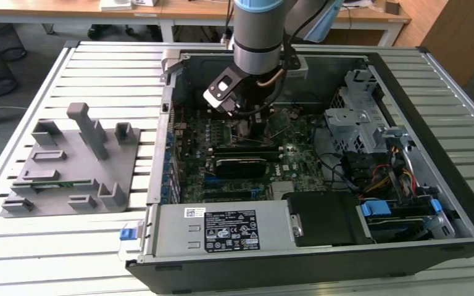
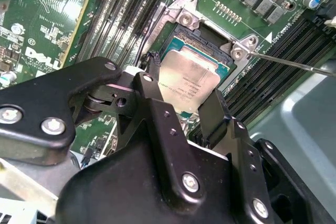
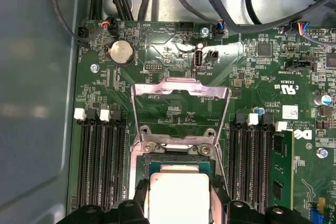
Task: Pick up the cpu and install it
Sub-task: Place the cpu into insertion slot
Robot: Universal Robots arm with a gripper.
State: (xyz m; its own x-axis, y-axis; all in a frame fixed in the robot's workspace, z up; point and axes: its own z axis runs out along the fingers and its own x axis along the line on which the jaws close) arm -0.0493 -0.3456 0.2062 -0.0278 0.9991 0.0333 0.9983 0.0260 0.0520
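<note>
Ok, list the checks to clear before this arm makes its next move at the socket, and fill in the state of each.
1. Load plate swung open: ok.
2. Lever clear of the socket: ok.
3. The gripper shut on the cpu at two opposite edges: ok.
4. The cpu over the socket opening, not off to one side: ok.
5. The cpu seated flat in the socket: cannot tell.
6. Corner mark matched to the socket: cannot tell.
</note>
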